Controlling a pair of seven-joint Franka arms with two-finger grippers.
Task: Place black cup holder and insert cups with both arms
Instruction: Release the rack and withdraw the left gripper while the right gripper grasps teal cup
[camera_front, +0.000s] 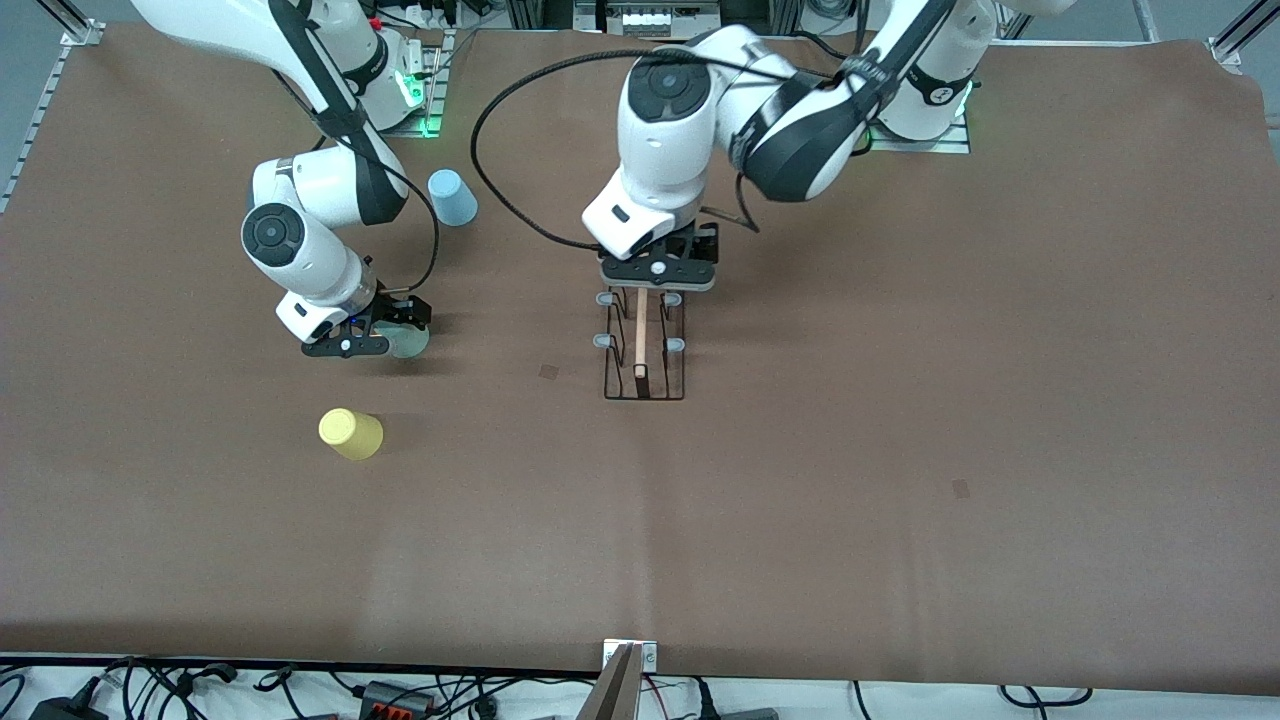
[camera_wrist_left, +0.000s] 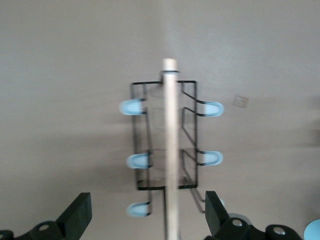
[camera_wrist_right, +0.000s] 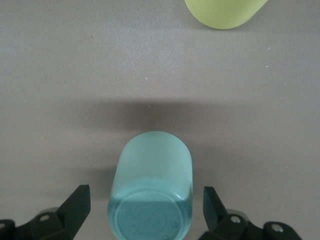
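Yellow cup (camera_front: 351, 434) lies nearest the front camera, on the brown surface (camera_front: 900, 450) at about 8 to 9 o'clock from centre, toward the right arm's end, untouched.

Grey-green cup (camera_front: 409, 341) rests on the surface just farther from the camera than the yellow one. Right pincer (camera_front: 368, 335) hangs low over it; the right wrist view shows the cup (camera_wrist_right: 151, 187) between both fingers (camera_wrist_right: 75, 207), which stand wide apart and clear of its wall. Nothing is gripped. The right forearm drops steeply from its base at 11 o'clock, wrist bent down.

Black cup holder (camera_front: 645, 350) stands upright near centre, rod handle running toward the camera, pegs empty. Left pincer (camera_front: 657, 285) is over the handle's end that lies farther from the camera, spread wide with the rod (camera_wrist_left: 170, 150) midway between its fingers and no contact seen. The left arm reaches in from 1 o'clock, elbow high, wrist pointing straight down.

Light blue cup (camera_front: 452, 197) sits farthest from the camera, at 10 o'clock, beside the right arm's link.

Judgement: holder appears placed; the step in hand is the right arm's pickup of the grey-green cup. Recommend closing squarely across the cup's middle, lightly, since thin plastic may deform or squirt out. The left pincer would do best clear of the pegs.
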